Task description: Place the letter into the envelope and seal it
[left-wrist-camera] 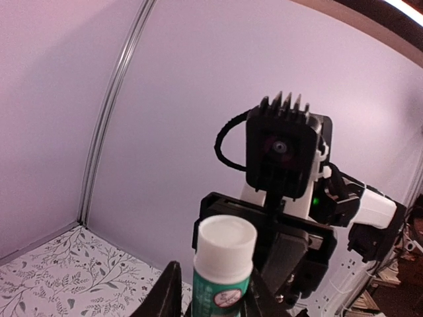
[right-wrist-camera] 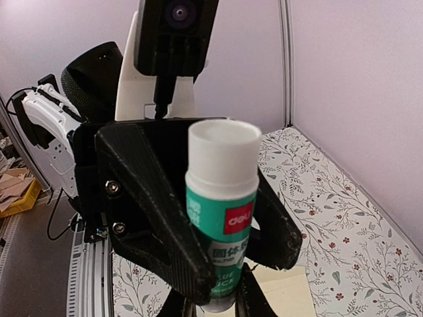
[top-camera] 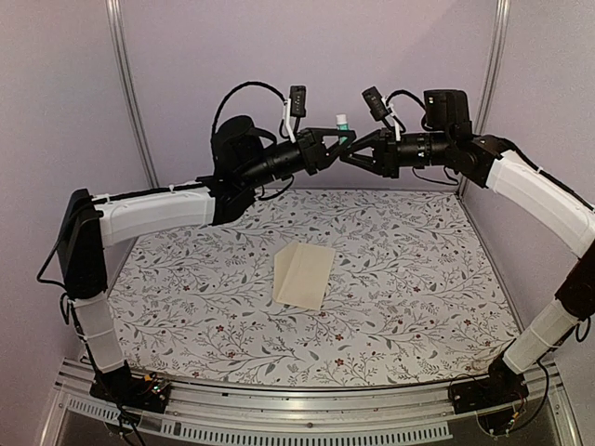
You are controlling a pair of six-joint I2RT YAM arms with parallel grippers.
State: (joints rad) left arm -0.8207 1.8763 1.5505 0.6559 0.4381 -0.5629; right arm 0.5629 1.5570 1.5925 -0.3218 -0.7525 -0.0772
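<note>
- Up near the back wall, the left gripper and right gripper meet around an upright, white-capped glue stick.
- The right gripper's fingers clamp the tube's base.
- The left gripper's fingers flank its middle; whether they press it, I cannot tell.
- The envelope lies flat mid-table, well below both.

Soft, even light washes my booth's walls lilac and leaves barely a shadow on the floral table. A lamp strip glares in my left wrist view's corner. Wide wrist lenses tilt and bow the frame posts; the close glue stick looks slightly soft, its cap bright.
</note>
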